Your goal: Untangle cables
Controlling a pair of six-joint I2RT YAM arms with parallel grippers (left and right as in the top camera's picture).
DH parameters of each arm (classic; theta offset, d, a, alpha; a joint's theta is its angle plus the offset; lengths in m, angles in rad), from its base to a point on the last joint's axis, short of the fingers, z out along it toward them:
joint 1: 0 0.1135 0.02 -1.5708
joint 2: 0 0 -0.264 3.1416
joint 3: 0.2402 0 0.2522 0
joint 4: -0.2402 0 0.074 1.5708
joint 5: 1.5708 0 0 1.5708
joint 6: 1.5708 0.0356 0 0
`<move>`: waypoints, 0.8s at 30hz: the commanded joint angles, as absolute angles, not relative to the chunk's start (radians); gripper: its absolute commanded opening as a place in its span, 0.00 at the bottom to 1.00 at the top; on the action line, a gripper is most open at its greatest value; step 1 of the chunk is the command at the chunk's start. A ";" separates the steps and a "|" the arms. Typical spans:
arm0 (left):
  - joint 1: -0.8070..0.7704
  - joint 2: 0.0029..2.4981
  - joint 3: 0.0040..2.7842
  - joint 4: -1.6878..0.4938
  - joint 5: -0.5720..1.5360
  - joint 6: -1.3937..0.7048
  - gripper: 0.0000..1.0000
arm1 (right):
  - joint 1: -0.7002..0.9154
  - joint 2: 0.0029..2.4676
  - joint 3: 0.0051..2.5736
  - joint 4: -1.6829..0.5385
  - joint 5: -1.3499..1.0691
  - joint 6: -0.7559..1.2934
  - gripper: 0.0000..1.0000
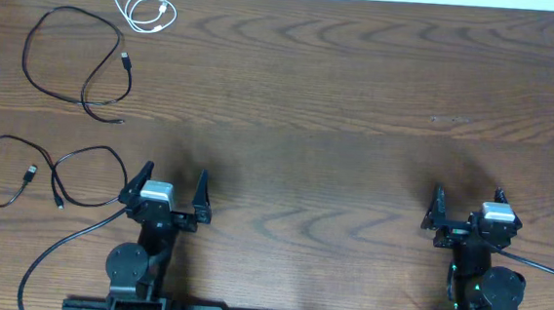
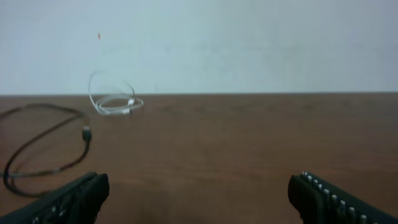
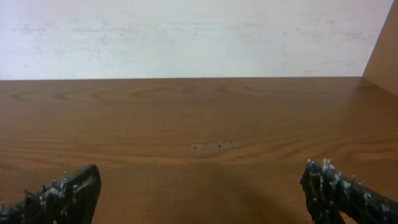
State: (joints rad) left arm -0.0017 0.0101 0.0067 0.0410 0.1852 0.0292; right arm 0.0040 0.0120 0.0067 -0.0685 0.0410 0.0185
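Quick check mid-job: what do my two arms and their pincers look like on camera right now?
The left arm and right arm are black, with round joint housings and a light grey block at each wrist. The left pincer and right pincer have black tapered fingers with ridged inner faces. A thick black cord trails from each arm; small green lights glow on the right one.

Both arms (image 1: pixel 159 233) blk w/ round joint housings (image 1: pixel 128 262); silver-grey block (image 1: pixel 157 192) at each wrist. The left gripper (image 1: pixel 175 175) & right gripper (image 1: pixel 468 194) have blk fingers (image 3: pixel 339 190) w/ ridged inner pads. Thick blk cord (image 1: pixel 55 247) runs off each arm; green LEDs (image 1: pixel 476 284) on R one.
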 commanded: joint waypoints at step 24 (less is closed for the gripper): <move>0.002 0.001 0.004 -0.060 0.168 0.029 0.98 | 0.001 0.005 0.005 -0.072 0.046 0.033 0.99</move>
State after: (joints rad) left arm -0.0017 0.0101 0.0174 -0.0174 0.1593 0.0265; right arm 0.0040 0.0120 0.0067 -0.0685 0.0410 0.0185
